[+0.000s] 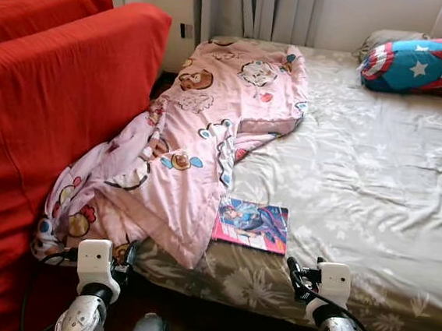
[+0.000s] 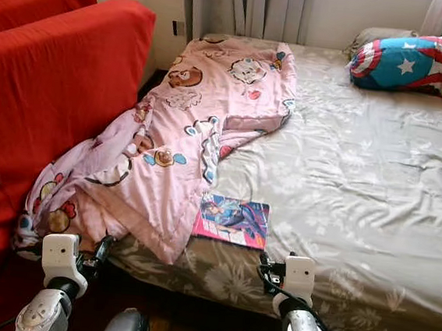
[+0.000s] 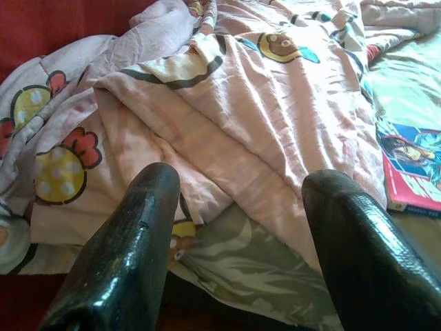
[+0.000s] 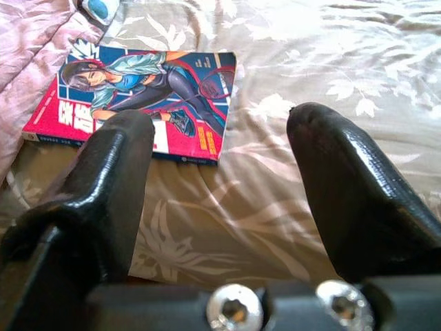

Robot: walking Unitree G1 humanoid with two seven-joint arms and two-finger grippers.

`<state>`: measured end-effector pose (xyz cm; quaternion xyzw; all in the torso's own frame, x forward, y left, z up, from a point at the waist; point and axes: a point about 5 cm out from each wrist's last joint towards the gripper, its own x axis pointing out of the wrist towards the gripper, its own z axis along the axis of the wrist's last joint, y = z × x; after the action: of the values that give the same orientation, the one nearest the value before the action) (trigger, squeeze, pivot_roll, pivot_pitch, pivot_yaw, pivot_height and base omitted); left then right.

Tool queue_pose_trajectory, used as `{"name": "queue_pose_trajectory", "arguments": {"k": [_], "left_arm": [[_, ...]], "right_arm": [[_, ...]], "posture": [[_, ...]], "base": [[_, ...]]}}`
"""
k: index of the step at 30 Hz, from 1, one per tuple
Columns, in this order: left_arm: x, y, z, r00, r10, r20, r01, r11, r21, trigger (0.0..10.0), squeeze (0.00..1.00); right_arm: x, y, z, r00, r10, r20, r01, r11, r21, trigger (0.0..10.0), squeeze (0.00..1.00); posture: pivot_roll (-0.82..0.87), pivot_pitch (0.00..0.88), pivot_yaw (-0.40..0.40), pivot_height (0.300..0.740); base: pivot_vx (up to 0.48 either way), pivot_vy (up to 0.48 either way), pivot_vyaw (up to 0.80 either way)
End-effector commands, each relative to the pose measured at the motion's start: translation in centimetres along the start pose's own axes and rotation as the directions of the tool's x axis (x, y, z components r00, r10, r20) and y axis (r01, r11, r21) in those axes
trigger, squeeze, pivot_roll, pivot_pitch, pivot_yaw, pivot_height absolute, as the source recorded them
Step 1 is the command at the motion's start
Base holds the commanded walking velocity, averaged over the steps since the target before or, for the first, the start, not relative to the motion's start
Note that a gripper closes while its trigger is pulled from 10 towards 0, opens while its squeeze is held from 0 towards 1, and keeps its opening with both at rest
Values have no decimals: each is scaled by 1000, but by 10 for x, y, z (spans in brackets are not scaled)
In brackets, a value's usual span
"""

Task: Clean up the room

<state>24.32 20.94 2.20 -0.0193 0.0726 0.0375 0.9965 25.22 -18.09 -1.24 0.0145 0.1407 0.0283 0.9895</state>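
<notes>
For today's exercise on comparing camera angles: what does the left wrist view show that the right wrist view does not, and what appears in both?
Left wrist view alone: the left end effector, fingers apart, over the pink cartoon-print quilt's folds, with red sofa fabric behind. Right wrist view alone: the right end effector, fingers apart, and most of the comic book's cover. Shared: the comic book, the quilt and the leaf-patterned bedsheet.

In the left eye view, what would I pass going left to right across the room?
Red sofa → pink cartoon blanket → comic book → bare floral bedsheet → star-patterned pillow.
</notes>
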Motion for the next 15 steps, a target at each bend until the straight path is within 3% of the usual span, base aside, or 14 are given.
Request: {"name": "queue_pose_trajectory", "arguments": {"k": [1, 15], "left_arm": [[0, 4, -2, 1000, 19, -8, -19, 1000, -5, 10000, 0], [0, 3, -2, 1000, 27, -7, -27, 1000, -11, 10000, 0]], "right_arm": [[0, 3, -3, 1000, 9, -18, -9, 1000, -2, 10000, 0], [2, 3, -1, 1000, 9, -14, -9, 1000, 5, 10000, 0]], "posture": [[-17, 72, 25, 642], [-21, 83, 20, 642]], "base": [[277, 0, 0], [299, 0, 0]]}}
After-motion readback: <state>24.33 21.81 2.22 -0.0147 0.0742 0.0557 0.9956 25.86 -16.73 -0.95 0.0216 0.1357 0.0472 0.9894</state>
